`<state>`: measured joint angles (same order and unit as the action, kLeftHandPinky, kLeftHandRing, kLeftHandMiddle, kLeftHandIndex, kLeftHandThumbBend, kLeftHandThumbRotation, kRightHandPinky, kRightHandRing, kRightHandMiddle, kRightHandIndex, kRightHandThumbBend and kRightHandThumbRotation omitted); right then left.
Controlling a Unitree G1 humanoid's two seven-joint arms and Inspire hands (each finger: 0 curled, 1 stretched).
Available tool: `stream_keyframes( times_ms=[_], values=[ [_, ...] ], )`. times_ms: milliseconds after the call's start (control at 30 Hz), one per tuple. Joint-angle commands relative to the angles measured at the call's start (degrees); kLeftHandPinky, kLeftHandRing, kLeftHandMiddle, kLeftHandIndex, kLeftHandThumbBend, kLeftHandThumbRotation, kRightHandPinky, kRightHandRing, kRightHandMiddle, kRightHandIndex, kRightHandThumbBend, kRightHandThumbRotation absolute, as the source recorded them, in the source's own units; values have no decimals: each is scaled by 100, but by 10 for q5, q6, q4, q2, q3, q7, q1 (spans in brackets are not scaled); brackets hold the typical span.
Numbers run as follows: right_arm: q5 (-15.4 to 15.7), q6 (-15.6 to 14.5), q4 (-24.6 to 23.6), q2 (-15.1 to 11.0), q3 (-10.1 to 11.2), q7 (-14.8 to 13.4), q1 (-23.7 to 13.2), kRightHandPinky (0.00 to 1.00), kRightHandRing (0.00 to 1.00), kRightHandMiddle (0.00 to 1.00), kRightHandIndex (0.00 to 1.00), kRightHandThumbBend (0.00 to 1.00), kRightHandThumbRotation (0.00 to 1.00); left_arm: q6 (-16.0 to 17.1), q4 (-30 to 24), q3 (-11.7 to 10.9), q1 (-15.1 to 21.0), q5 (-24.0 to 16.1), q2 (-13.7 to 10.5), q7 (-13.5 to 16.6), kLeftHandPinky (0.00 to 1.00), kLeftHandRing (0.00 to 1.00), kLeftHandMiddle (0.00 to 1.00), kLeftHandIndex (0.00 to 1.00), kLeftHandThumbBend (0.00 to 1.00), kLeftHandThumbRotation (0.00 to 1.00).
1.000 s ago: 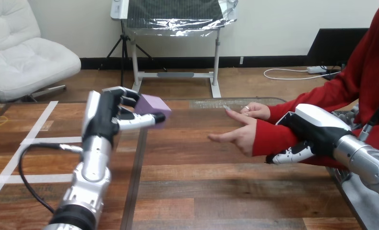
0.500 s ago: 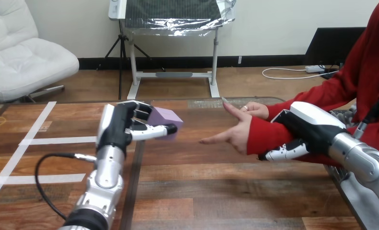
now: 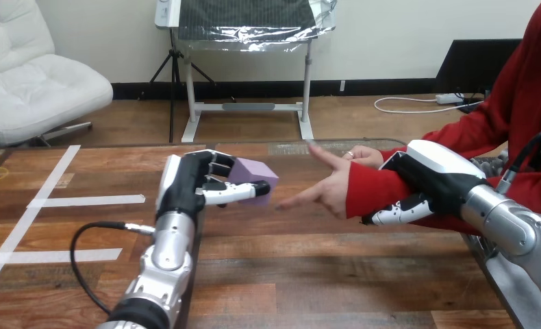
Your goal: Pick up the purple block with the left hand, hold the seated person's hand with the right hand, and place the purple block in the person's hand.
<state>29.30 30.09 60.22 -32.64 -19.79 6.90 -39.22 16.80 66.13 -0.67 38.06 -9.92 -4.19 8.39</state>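
Note:
My left hand [image 3: 189, 184] is shut on the purple block [image 3: 254, 175] and holds it above the table, left of centre. A small gap separates the block from the fingertips of the person's hand [image 3: 326, 186], which is held out open and on edge near the middle. My right hand [image 3: 432, 179] grips the person's red-sleeved forearm [image 3: 374, 193] from the right, thumb curled under it. A second hand of the person [image 3: 363, 157] rests on the table behind.
White tape strips [image 3: 83, 201] lie on the wooden table [image 3: 309, 274] at the left. A black cable [image 3: 90, 236] loops beside my left forearm. The table's right edge runs under my right arm.
My left hand has carried the purple block to the right, closer to the person's hand. My right hand and the person's forearm have shifted a little left and up.

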Motion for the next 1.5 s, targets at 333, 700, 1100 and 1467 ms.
stream_keyframes(
  times_ms=[333,700,1100,1467],
  values=[
    [-30,-13,-42,47,21,15,-72,20,23,28,27,62,35,1,10,2,88,14,36,-3,34,39,43,43,76,0],
    [-28,-18,-46,57,19,15,-73,24,27,31,31,62,36,0,14,8,102,8,55,3,36,40,44,43,76,0],
    [-28,-25,-57,62,19,16,-68,27,31,35,36,62,37,-7,15,11,120,9,72,2,37,42,45,44,74,0],
    [-29,-28,-61,66,22,15,-65,26,29,33,35,61,34,-15,13,10,132,16,85,-12,34,39,43,43,75,0]
  ],
)
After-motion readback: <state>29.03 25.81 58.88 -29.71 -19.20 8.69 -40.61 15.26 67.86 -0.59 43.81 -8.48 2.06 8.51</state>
